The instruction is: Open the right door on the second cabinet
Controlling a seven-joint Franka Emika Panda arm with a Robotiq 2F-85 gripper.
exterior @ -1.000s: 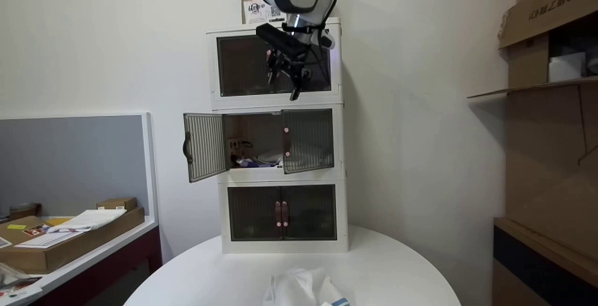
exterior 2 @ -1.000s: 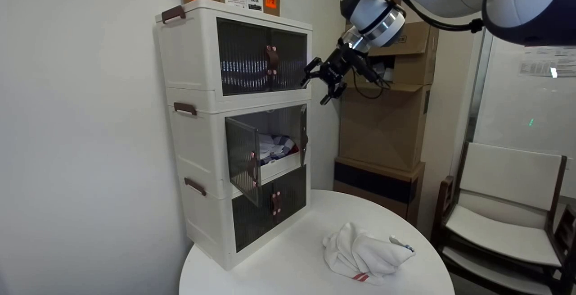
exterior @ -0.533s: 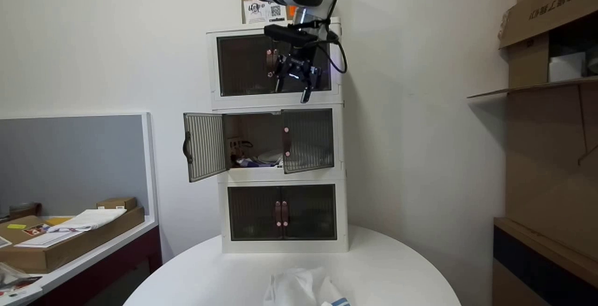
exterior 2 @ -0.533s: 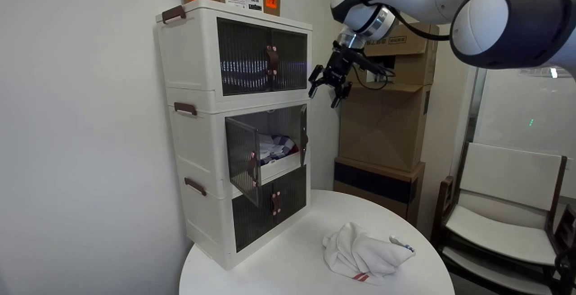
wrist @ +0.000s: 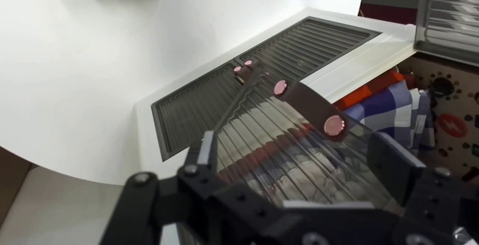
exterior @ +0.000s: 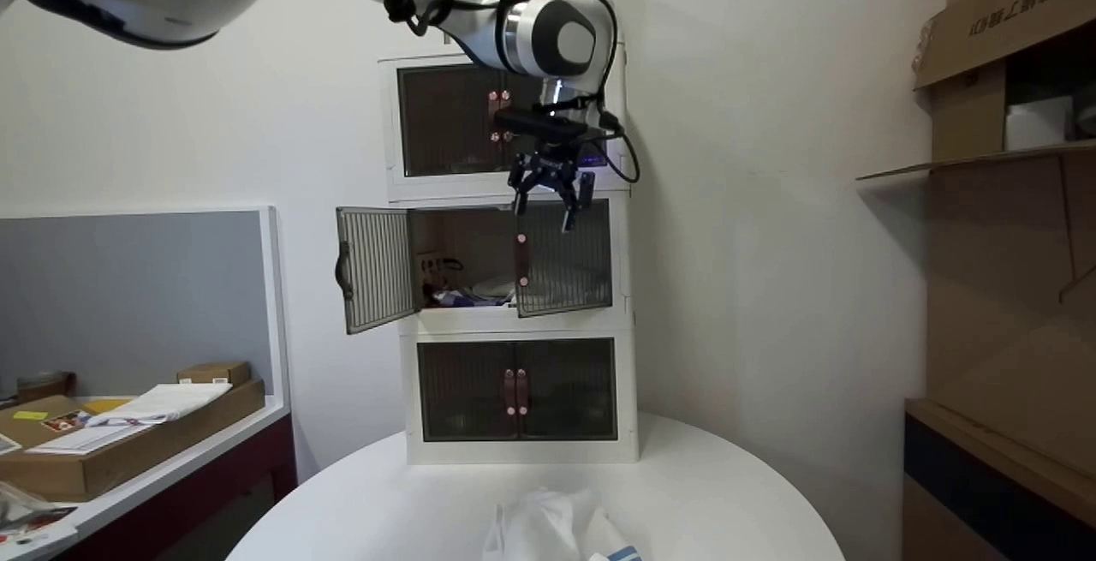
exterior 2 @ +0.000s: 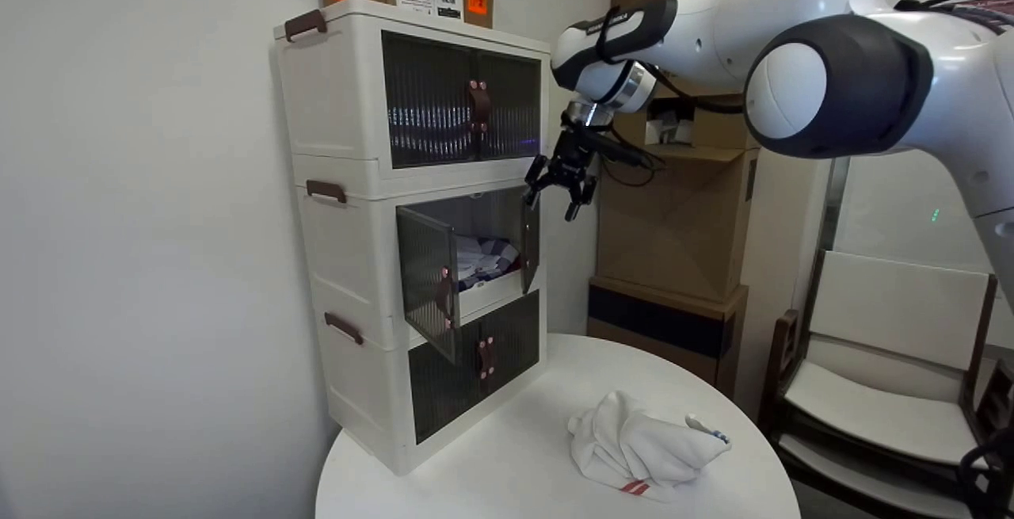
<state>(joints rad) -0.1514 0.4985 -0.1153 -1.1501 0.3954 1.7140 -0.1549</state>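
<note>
Spread wide and holding nothing, the jaws are hovering close by the ajar right door [exterior: 565, 263], presumably positioned to swing it wider.

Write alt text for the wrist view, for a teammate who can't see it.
Open gripper at the ajar, ribbed clear right door of the second cabinet, its dark handle not gripped; whether the gripper touches the door is unclear. Blue-and-white checked cloth lies inside. Beyond are two shut lower doors and a white table.
</note>
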